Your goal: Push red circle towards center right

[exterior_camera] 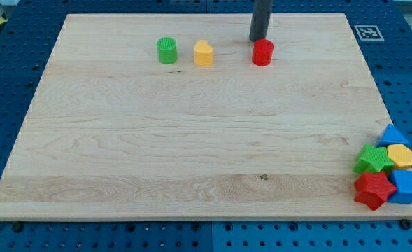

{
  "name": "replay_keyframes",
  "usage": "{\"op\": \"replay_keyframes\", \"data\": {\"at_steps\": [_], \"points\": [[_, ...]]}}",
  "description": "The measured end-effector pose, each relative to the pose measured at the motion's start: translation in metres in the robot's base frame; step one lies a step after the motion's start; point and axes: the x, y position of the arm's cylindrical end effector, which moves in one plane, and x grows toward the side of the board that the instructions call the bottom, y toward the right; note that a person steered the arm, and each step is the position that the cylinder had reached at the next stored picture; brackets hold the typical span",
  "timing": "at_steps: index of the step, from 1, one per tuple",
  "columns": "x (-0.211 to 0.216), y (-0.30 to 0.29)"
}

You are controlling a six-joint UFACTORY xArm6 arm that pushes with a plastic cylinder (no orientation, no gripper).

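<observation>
Wooden board (192, 140) fills most of the view, lying on a blue pegboard table (10, 84). Near the view's top, three blocks stand in a row, apart from one another. Leftmost is a green circle (167, 51); just to its right sits a yellow heart-shaped block (203, 53). Further right stands the red circle (263, 52), right of the board's middle line and close to the top edge. My tip (258, 40) comes down from the view's top as a dark rod and sits at the red circle's upper left edge, touching it or nearly so. The rod has no jaws and holds nothing. Far to the right, at the board's bottom right corner, five blocks huddle together: a green star (373, 159), a red star (373, 190), a blue triangle (392, 134), a yellow hexagon (401, 156) and a blue block (407, 186). A black-and-white marker (366, 31) is printed at the top right corner.
</observation>
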Motion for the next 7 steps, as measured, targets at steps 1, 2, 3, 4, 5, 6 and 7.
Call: {"op": "replay_keyframes", "data": {"at_steps": [1, 2, 3, 4, 5, 6, 7], "points": [[0.029, -0.005], [0.052, 0.004], [0.049, 0.007], [0.084, 0.027], [0.129, 0.046], [0.136, 0.061], [0.109, 0.085]]}}
